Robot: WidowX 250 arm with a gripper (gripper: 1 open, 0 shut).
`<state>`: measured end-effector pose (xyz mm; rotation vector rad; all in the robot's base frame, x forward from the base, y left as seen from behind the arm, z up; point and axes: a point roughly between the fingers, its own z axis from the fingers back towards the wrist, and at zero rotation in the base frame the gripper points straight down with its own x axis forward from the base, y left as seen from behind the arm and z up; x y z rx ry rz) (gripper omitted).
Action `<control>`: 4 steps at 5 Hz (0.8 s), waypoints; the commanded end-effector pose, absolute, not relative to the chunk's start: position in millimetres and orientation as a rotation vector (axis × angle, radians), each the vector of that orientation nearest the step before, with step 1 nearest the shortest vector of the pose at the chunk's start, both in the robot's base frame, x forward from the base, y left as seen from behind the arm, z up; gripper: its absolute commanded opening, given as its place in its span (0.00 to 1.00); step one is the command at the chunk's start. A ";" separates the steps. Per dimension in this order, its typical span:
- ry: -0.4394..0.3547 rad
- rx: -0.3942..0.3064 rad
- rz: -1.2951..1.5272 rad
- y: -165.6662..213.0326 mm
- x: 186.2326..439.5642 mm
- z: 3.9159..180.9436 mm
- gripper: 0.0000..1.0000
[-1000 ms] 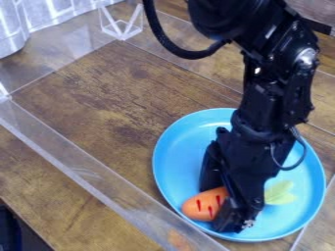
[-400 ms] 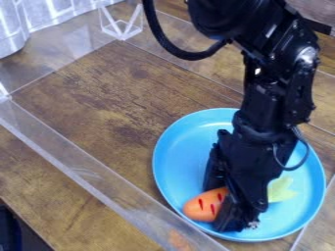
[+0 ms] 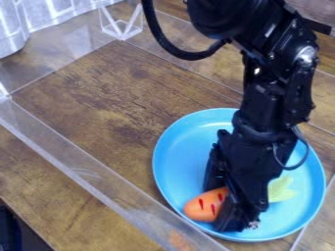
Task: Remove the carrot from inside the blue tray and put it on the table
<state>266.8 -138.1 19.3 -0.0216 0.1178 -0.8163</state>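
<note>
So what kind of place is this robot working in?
Likely a lab test bench: a black robot arm over a wooden table, fenced by a clear plastic wall, with a toy carrot in a blue tray.

No readable text, label, brand, number or sign appears on any surface in this view.

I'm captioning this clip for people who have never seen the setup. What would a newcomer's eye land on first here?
First, the bulky black robot arm reaching down from the top right, its gripper planted inside the blue tray at lower right. Next, the bright orange carrot at the gripper's tip near the tray's front rim, its pale green top showing on the other side of the gripper. Around them lies the dark wooden table, edged by a clear plastic wall.
</note>
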 end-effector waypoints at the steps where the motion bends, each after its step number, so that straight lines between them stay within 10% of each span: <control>1: 0.139 -0.036 -0.838 -137.5 266.5 8.0 0.00; 4: 0.142 -0.031 -0.846 -135.5 273.2 7.8 0.00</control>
